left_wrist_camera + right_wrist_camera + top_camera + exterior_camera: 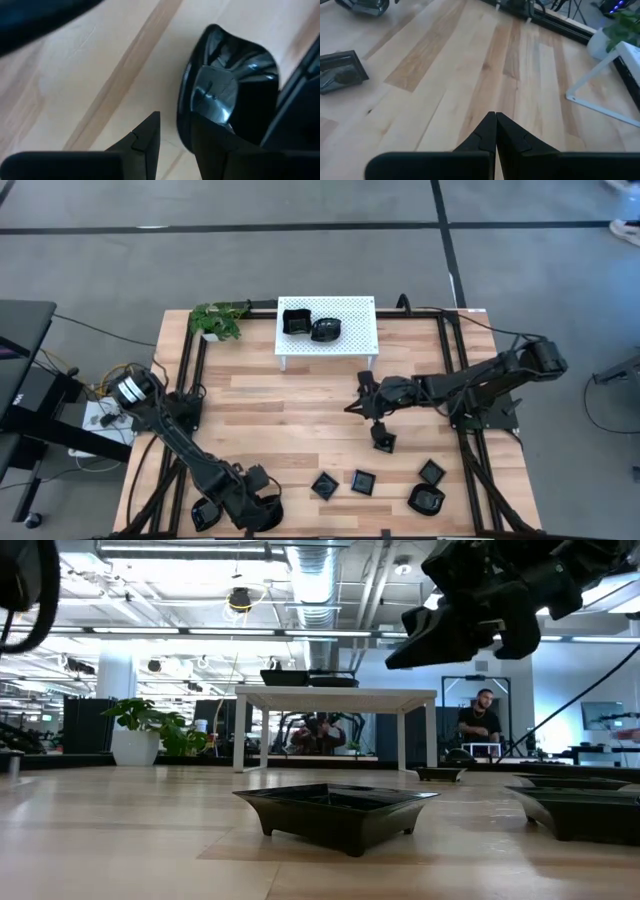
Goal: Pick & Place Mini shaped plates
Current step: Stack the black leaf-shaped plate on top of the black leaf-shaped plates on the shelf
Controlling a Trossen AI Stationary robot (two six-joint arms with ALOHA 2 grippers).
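Left gripper (172,145): jaws parted astride a wavy-rimmed plate's (230,95) rim.
Right gripper (495,132): jaws shut, empty, above table (300,410).

Bare table (280,410) between rack (328,330) and plates (362,481)

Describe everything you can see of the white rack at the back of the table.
The white rack is a small rectangular stand with a perforated top and thin white legs, upright on the wooden table's far edge beside a potted plant. Two glossy black mini plates sit on its top, toward one end. Neither arm touches it.
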